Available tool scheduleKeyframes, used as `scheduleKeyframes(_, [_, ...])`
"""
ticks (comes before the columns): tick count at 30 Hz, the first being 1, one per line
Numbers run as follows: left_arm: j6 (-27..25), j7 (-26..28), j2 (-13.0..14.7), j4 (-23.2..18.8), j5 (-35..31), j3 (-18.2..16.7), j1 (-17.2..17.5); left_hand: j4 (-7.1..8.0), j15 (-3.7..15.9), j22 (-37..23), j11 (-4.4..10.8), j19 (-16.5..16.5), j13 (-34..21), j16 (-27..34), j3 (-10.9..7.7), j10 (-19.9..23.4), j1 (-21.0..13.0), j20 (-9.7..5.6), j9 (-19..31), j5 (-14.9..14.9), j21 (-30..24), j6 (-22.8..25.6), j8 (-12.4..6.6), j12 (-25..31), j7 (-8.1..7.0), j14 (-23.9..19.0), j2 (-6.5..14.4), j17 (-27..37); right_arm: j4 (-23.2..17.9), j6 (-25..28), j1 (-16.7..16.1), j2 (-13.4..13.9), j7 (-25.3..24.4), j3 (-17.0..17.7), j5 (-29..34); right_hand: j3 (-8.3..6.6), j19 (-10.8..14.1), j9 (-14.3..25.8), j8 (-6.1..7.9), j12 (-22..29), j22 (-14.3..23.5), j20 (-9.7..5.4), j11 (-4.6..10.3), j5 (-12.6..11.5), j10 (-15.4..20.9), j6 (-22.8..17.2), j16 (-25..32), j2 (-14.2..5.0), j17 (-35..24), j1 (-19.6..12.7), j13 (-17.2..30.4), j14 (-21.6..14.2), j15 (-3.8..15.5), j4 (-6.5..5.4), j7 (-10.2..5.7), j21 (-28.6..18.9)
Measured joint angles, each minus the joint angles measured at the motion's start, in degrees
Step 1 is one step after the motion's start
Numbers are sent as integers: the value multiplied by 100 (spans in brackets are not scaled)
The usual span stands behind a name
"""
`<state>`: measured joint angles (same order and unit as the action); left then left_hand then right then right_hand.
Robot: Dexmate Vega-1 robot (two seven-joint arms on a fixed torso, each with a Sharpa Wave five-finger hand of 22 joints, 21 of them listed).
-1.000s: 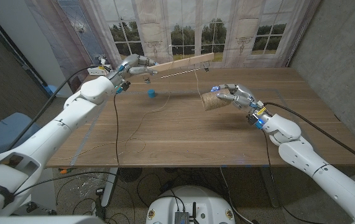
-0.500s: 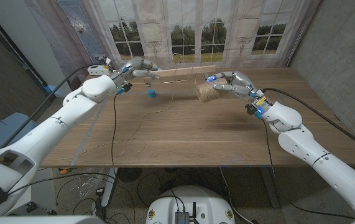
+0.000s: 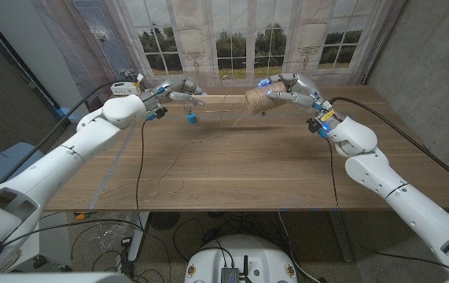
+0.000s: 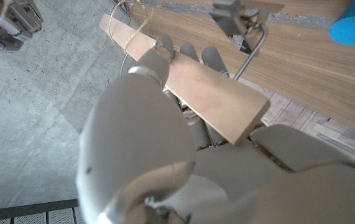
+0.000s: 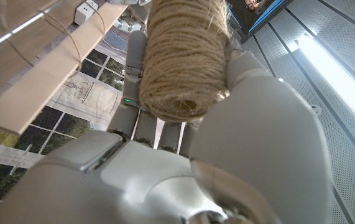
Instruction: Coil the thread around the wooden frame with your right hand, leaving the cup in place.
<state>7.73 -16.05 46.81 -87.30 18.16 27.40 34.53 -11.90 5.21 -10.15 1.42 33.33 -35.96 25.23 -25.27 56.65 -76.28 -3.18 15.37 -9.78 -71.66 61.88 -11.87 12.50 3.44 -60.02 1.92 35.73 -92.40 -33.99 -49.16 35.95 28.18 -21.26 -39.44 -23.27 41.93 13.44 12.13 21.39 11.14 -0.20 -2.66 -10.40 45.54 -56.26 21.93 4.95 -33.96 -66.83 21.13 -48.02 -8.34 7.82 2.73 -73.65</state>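
Note:
My left hand [image 3: 178,87] holds one end of the wooden frame [image 3: 220,96] above the table's far side, with the slat lying about level. Thread is looped around the slat [image 4: 196,84] beyond my left hand [image 4: 146,130]. My right hand [image 3: 291,88] grips the spool of brown twine [image 3: 257,101] in the air at the frame's other end. The spool [image 5: 186,56] sits between the fingers of my right hand [image 5: 227,149], close to the slat [image 5: 34,84]. A small blue cup [image 3: 192,119] stands on the table under the frame.
Loose thread [image 3: 178,161] trails from the frame down across the wooden table [image 3: 287,173] toward its front edge. A thin metal rod [image 4: 252,53] juts out near the frame. Curtains and a window backdrop [image 3: 240,39] stand behind the table.
My right hand has lifted the spool higher, to the frame's end. The frame in my left hand has dropped from tilted to about level.

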Motion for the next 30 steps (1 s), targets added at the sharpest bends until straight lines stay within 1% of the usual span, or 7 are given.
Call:
scheduleKeyframes(4, [0,-59,38,-25,9,4,10,0,-2,0,0,-1,0,0,0,0,0,1,0,0,0,0,1,0,0,-2,-1,-19,46,-117,52,-99,-124,1,58,0,0,0,0,-10,-8,0,0,0,0,0,-16,0,0,0,0,0,0,0,0,-36])
scheduleKeyframes(6, [0,-130,61,-39,24,6,18,0,-2,0,0,-20,0,-1,0,0,-1,20,0,1,0,0,2,0,0,-2,-1,-20,103,-178,133,-209,-197,2,93,0,-1,0,0,-10,-10,0,22,0,23,6,-17,0,0,0,0,0,0,0,-6,-37])
scheduleKeyframes(10, [-1,-133,97,-52,25,6,36,0,-2,0,0,-20,0,-17,0,0,-8,21,0,1,0,0,5,-6,0,-2,-8,-10,106,-248,139,-216,-314,2,134,0,-1,0,-3,-10,-10,1,32,1,32,-12,-20,0,0,0,-1,0,0,0,-30,-37])
scheduleKeyframes(11, [0,-212,101,-54,51,6,37,0,-2,0,0,-20,0,-17,0,0,-8,21,0,1,0,0,6,-22,0,-2,-8,-3,196,-251,281,-346,-320,-2,134,1,-21,0,-3,-10,-9,20,32,1,32,-13,-21,0,0,0,-1,0,0,0,-30,-37])
scheduleKeyframes(13, [3,-240,120,-60,61,6,46,0,-2,0,0,-20,0,-20,0,0,-8,21,-1,2,0,0,7,-22,0,-2,-8,0,262,-272,376,-417,-358,-17,135,1,-60,0,-3,-10,-8,4,32,3,32,-12,-22,0,1,0,-1,-2,-2,0,-30,-72])
scheduleKeyframes(20, [35,-359,170,-65,104,6,71,0,1,0,0,-50,-6,-15,0,0,-8,-10,-3,13,-31,0,16,-22,0,0,-8,0,467,-263,641,-587,-407,-73,115,1,-83,0,-3,-10,-8,0,31,4,32,-12,-43,0,3,0,-1,-12,-12,0,-30,-84])
scheduleKeyframes(30, [130,-609,222,-17,190,4,75,0,1,0,0,-71,-29,-16,0,0,-8,11,-10,18,-39,0,-4,-21,0,1,-8,-2,863,-125,1067,-833,-470,-152,85,2,-83,-1,-3,-10,-36,0,31,4,31,-12,-56,0,30,0,27,-23,-1,0,-30,-137])
